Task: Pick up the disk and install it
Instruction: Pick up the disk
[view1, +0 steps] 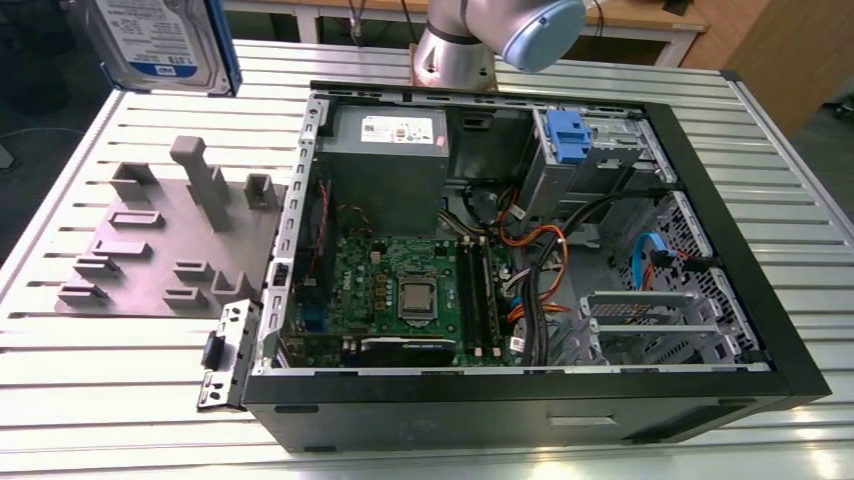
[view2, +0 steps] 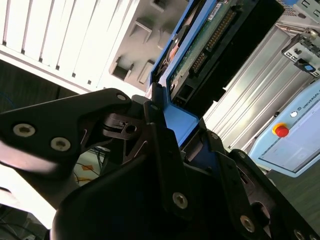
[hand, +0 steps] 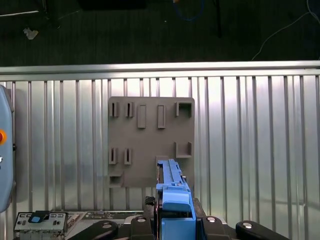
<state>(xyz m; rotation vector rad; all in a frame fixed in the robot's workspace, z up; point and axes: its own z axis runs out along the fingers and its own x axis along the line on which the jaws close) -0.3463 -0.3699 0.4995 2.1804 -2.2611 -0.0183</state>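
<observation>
Black two-finger gripper (view2: 175, 122) pinches the flat silver-grey hard disk with blue plastic bracket (view2: 200, 47) at the bracket's end, one jaw pressed on each side. The disk (hand: 170, 175) sticks out beyond the jaws, off the ribbed aluminium table (view1: 134, 380), over the grey moulded fixture plate (hand: 150, 130). Exterior view: disk (view1: 160, 45) at upper left, apart from the open black computer case (view1: 747, 300).

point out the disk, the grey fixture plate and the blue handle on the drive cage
disk (view1: 158, 40), exterior view, on its white-and-blue label
grey fixture plate (hand: 150, 139), first wrist view, on the flat middle between its slots
blue handle (view1: 567, 135), exterior view, on its front face
</observation>
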